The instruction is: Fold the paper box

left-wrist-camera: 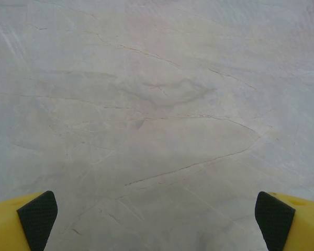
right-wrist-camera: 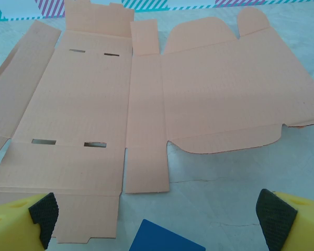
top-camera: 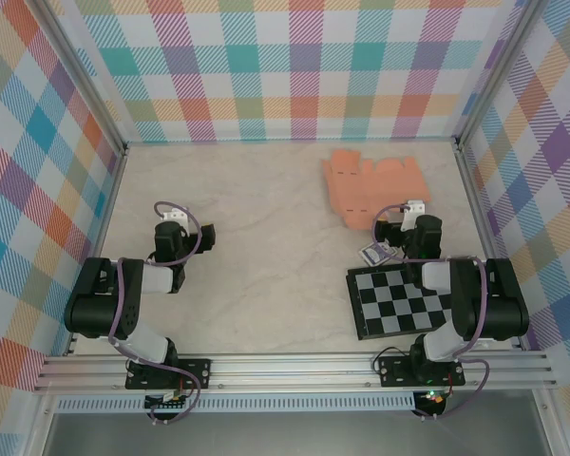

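Salmon-orange card, the paper box lies flat and unfolded on the pale marbled worktop toward the far right corner, its creased panels, slots and flaps spread out. In the right wrist view it stretches just ahead of the right gripper, whose yellow, black-padded fingers stand wide apart and hold nothing. A blue flat piece shows low between them. The left gripper hangs well apart from the box over bare worktop, equally spread and empty. A black-and-white checkered board lies beneath the right arm.
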`<state>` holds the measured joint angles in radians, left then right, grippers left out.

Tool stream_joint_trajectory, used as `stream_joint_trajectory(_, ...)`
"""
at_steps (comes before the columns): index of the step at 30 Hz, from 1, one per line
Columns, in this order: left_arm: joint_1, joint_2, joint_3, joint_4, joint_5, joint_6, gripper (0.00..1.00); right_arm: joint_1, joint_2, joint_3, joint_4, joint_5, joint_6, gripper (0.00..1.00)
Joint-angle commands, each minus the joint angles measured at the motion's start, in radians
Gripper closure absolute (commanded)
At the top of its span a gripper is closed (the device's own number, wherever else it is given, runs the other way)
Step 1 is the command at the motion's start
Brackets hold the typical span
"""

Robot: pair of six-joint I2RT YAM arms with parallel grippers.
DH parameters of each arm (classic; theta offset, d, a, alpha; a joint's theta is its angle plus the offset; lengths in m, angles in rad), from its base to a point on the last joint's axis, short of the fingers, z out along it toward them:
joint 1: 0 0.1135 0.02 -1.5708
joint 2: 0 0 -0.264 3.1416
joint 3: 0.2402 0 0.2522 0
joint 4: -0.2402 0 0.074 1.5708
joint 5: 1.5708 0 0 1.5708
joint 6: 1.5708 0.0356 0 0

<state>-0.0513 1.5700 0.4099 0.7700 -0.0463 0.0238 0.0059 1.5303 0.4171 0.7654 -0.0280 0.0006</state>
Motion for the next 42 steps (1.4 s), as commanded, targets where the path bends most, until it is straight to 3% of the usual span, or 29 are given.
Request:
stream_joint_trajectory(1,-0.013,-0.004,0.018,0.025,-0.012,0.015,0.0,-0.007,-0.004,0.014,0.009,-0.02,0.006,0.0)
stream_joint_trajectory(22,-0.012,-0.003,0.017,0.026,-0.011,0.014,0.0,-0.008,-0.004,0.013,0.01,-0.021,0.007,0.0)
stream_joint_trajectory(24,-0.014,-0.011,0.017,0.023,-0.018,0.012,0.0,-0.008,-0.029,0.019,-0.015,0.057,0.043,0.0)
stream_joint_trajectory(26,-0.017,-0.079,0.065,-0.125,-0.008,0.019,0.0,-0.009,-0.145,0.088,-0.255,0.162,0.092,0.0)
stream_joint_trajectory(28,-0.026,-0.172,0.145,-0.345,-0.046,-0.009,0.0,-0.009,-0.242,0.244,-0.631,0.263,0.187,0.0)
stream_joint_trajectory(29,-0.035,-0.22,0.173,-0.424,-0.058,-0.022,0.0,-0.009,-0.262,0.344,-0.828,0.321,0.25,0.0)
stream_joint_trajectory(31,-0.053,-0.31,0.208,-0.519,-0.045,-0.055,0.0,-0.011,-0.254,0.482,-1.051,0.369,0.306,0.0)
stream_joint_trajectory(33,-0.069,-0.39,0.234,-0.591,-0.017,-0.106,0.0,-0.012,-0.238,0.554,-1.147,0.375,0.344,0.0)
stream_joint_trajectory(36,-0.07,-0.452,0.364,-0.888,-0.104,-0.327,0.0,-0.028,-0.186,0.672,-1.295,0.359,0.436,0.0)
stream_joint_trajectory(39,-0.07,-0.421,0.503,-1.211,-0.193,-0.411,0.0,-0.088,-0.086,0.785,-1.4,0.218,0.472,0.0)
stream_joint_trajectory(42,-0.069,-0.385,0.525,-1.318,-0.189,-0.455,0.0,-0.165,0.048,0.876,-1.443,0.059,0.519,0.03)
